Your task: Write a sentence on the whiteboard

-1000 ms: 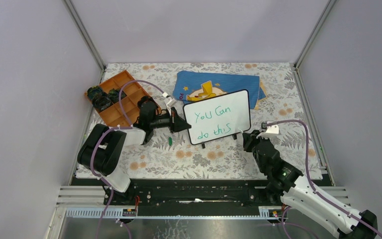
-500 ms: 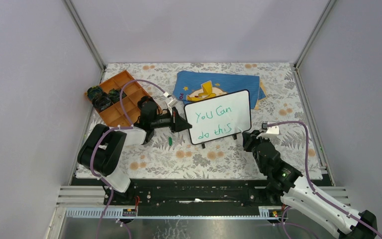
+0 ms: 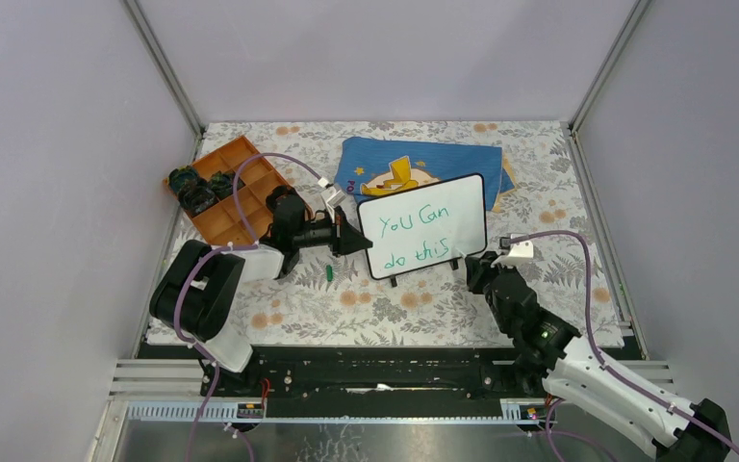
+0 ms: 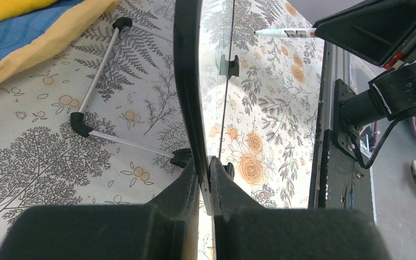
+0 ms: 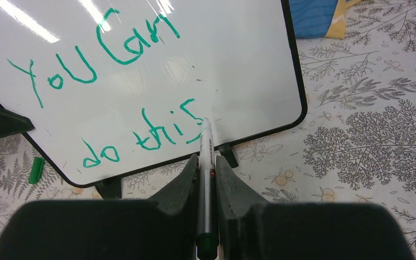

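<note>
The whiteboard (image 3: 425, 227) stands tilted on its two black feet in the middle of the table; it also shows in the right wrist view (image 5: 157, 70) and edge-on in the left wrist view (image 4: 187, 81). The sentence (image 3: 414, 236) reads "You Can do this" in green, in two lines (image 5: 114, 92). My left gripper (image 3: 354, 238) is shut on the board's left edge (image 4: 205, 168). My right gripper (image 3: 471, 268) is shut on a marker (image 5: 205, 162), whose tip sits at the board just right of the "s".
A blue cloth with a yellow figure (image 3: 414, 168) lies behind the board. An orange compartment tray (image 3: 226, 197) stands at the back left. A green marker cap (image 3: 330, 273) lies on the floral mat left of the board's feet.
My right gripper has edged slightly left with the marker toward the board's lower right. The board and left gripper have barely moved.
</note>
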You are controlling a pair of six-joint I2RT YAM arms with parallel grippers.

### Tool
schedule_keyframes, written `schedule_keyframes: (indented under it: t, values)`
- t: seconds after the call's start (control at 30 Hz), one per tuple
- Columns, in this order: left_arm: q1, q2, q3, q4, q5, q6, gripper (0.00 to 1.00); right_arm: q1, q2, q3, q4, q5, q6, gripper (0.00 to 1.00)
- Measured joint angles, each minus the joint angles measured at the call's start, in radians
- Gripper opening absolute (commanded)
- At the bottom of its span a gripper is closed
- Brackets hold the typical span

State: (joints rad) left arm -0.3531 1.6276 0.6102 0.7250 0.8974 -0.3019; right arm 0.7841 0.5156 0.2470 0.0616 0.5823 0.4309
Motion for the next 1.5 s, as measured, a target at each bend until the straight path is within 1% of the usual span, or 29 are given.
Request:
schedule_keyframes:
  t: [0.37, 0.6, 1.07, 1.5]
  values:
    - [-0.001, -0.004, 0.002, -0.012, -0.004, 0.007, 0.0, 0.0, 0.088, 0.0, -0.005, 0.002, 0.012, 0.0]
    - [-0.001, -0.004, 0.002, -0.013, -0.005, 0.008, 0.0, 0.0, 0.095, 0.0, 0.004, 0.009, 0.015, 0.0]
    - [-0.001, -0.004, 0.002, -0.014, -0.005, 0.008, 0.0, 0.0, 0.119, -0.017, 0.072, 0.037, 0.014, 0.0]
    - [-0.001, -0.004, 0.003, -0.017, -0.005, 0.01, 0.0, 0.0, 0.191, -0.017, 0.133, 0.044, 0.014, 0.0]
